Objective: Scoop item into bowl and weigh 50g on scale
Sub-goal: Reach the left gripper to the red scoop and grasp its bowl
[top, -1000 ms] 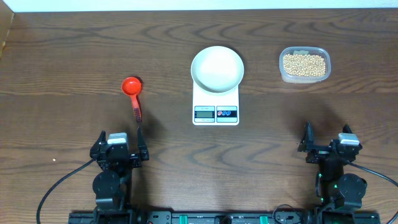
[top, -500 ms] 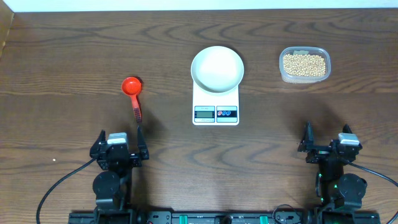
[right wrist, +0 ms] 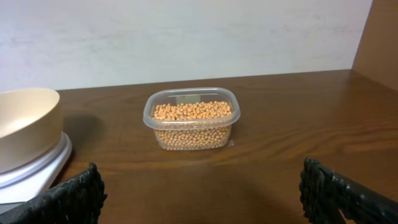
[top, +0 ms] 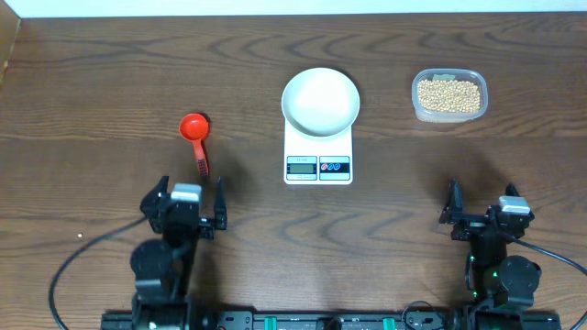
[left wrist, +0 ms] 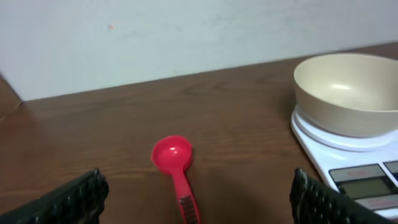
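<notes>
The pale tan beans (top: pixel 448 94) fill a clear plastic tub at the back right, and they also show in the right wrist view (right wrist: pixel 192 123). The empty white bowl (top: pixel 320 100) stands on the white scale (top: pixel 318 166) at the table's middle. A red scoop (top: pixel 194 127) lies to the left, handle pointing toward my left gripper (top: pixel 188 195). That gripper is open and empty, just short of the handle's end. In the left wrist view, the scoop (left wrist: pixel 173 154) lies ahead between the open fingers (left wrist: pixel 74 198). My right gripper (top: pixel 482 199) is open and empty near the front edge.
A pale wall runs behind the table's far edge. The bowl (left wrist: pixel 347 93) and scale (left wrist: pixel 339 163) sit to the right of the scoop. In the right wrist view the bowl (right wrist: pixel 25 124) on the scale (right wrist: pixel 38 163) is left of the tub.
My left gripper has moved away from the front edge and slightly right, closer to the scoop's handle. The right arm has not moved.
</notes>
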Controlling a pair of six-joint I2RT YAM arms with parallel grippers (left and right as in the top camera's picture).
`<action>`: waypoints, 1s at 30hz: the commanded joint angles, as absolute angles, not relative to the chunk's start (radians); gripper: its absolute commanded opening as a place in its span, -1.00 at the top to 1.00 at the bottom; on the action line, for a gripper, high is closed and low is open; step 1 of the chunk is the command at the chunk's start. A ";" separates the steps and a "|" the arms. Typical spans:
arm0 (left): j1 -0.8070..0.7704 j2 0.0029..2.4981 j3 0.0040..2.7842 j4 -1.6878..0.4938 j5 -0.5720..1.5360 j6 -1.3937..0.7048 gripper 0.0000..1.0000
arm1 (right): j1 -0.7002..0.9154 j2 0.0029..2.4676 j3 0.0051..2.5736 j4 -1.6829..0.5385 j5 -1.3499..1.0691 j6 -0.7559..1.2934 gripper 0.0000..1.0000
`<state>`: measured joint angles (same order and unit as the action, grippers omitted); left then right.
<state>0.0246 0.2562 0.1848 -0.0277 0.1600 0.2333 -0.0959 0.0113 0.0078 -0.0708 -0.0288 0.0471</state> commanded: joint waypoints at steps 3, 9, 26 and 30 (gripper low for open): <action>0.030 0.575 0.457 -0.075 0.203 0.281 -0.91 | -0.089 0.005 0.006 -0.075 -0.025 0.036 -0.99; 0.030 0.952 0.838 -0.334 0.202 0.300 -0.91 | -0.089 0.005 0.006 -0.075 -0.025 0.036 -0.98; 0.027 1.618 1.384 -0.762 0.203 0.109 -0.91 | -0.089 0.005 0.006 -0.075 -0.025 0.036 -0.98; 0.029 1.668 1.383 -0.736 0.183 0.106 -0.91 | -0.089 0.005 0.006 -0.075 -0.025 0.036 -0.98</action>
<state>0.0254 1.6379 1.3712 -0.7551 0.1967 0.1631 -0.0956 0.0109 0.0074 -0.0708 -0.0288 0.0471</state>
